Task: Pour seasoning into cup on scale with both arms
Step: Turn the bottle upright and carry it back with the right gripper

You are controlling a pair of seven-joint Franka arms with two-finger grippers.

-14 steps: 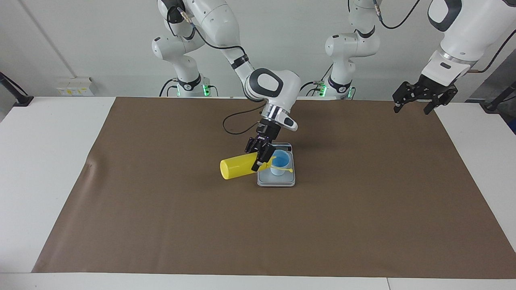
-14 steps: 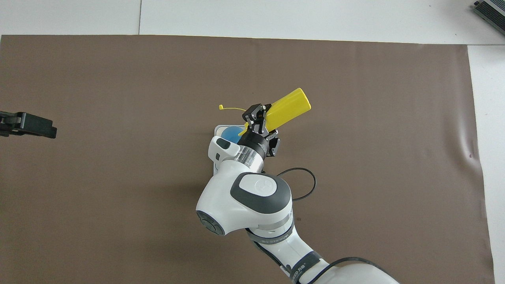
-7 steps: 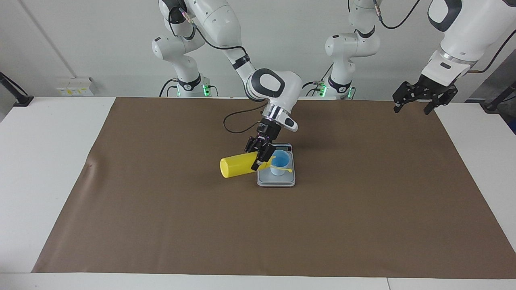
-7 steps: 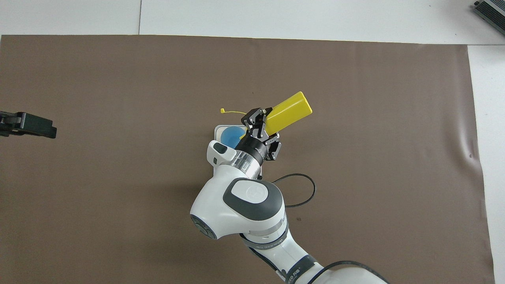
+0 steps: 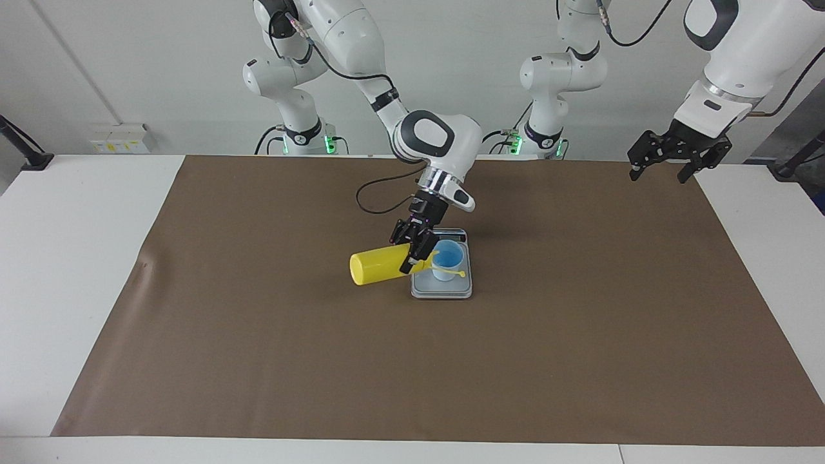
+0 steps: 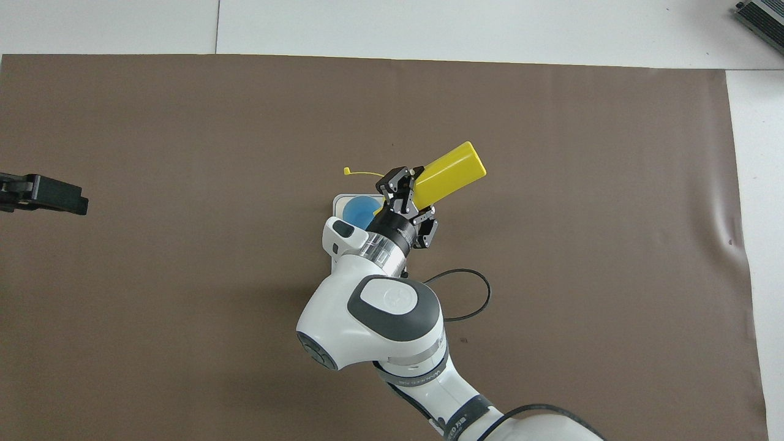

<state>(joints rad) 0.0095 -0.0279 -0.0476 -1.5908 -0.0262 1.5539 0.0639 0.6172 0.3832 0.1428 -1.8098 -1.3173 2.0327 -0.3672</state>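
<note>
The yellow seasoning bottle is held tipped on its side in the air, nozzle end at the rim of the light blue cup. The right gripper is shut on the bottle near its neck. Its tethered cap dangles past the cup. The cup stands on the silver-grey scale, whose dark display strip is on the edge nearer to the robots. The left gripper waits open, raised over the mat at the left arm's end.
A brown mat covers most of the white table. A black cable loops off the right arm's wrist above the mat. A grey device lies at the table's corner farthest from the robots.
The right arm has shifted slightly and the tipped bottle has moved a little with it; the left arm has stayed still.
</note>
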